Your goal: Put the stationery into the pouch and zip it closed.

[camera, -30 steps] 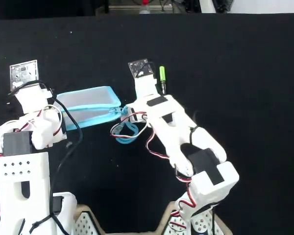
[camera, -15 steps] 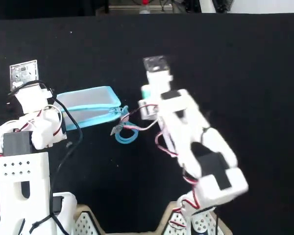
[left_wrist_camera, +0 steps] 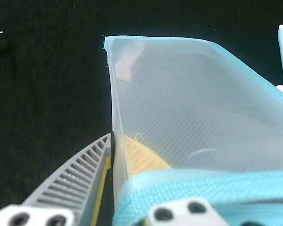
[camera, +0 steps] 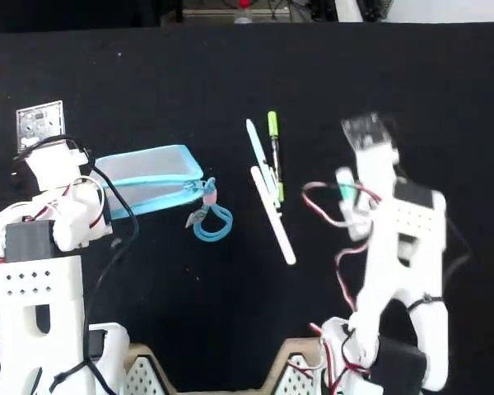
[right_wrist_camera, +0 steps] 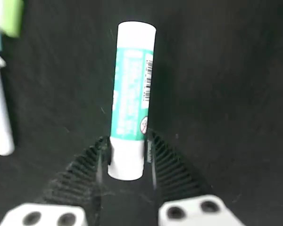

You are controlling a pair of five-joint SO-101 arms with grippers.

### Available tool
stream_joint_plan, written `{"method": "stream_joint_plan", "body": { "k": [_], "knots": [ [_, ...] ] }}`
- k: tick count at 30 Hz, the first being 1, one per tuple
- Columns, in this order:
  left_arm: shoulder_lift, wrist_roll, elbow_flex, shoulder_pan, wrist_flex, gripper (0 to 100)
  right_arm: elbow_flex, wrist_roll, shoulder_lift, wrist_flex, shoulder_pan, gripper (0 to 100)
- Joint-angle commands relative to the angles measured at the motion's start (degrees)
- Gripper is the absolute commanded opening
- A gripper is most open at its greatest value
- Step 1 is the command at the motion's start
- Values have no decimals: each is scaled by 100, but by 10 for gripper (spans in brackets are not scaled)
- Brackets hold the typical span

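glue stick: The white and teal glue stick [right_wrist_camera: 130, 94] is held by one end, with most of its length sticking out past the fingertips. In the high view it [camera: 344, 184] sits on the far side of the loose pens from the pouch, well apart from it.
right pincer: The right pincer [right_wrist_camera: 127, 143] is narrowed onto the tube's base, ribbed pads on both sides.
pouch: The pale blue mesh pouch [camera: 148, 177] lies flat on the bench [camera: 412, 82], with its zip end and blue wrist loop [camera: 212, 220] towards the pens. I cannot tell how far the zip stands open.
left pincer: The left pincer [left_wrist_camera: 114, 150] is clamped on the pouch's edge [left_wrist_camera: 112, 117] at the end away from the loop. One finger is outside, beside the end edge, and the other shows through the mesh.
still loose: A white pen [camera: 273, 218], a light blue pen [camera: 259, 152] and a green marker [camera: 273, 132] lie close together between the pouch and the right arm.
step, as I judge it: Carry the glue stick away from the pouch, to the right, and let go of it there.
doing it well:
- Keep the squeeze firm, since a short hold on a smooth tube can pivot.
- Keep clear of the pens.
- Let go only once the tube is low over the bench.
- The left pincer should hold firm, so the mesh does not slide off.
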Motion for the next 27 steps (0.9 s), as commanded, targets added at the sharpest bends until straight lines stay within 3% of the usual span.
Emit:
{"method": "stream_joint_plan", "body": {
  "k": [1,8,15,20,27],
  "knots": [
    [141,-53,136,-66,26,30,646,571,224,-721,536,16],
    [141,-53,136,-75,26,30,198,624,919,-62,527,173],
    [141,-53,136,-75,26,30,-1402,527,989,1486,466,177],
    [141,-62,136,-48,26,30,-1385,0,989,1073,-97,177],
    [141,-62,136,-75,26,30,-998,-9,998,158,-466,177]
  ]
}}
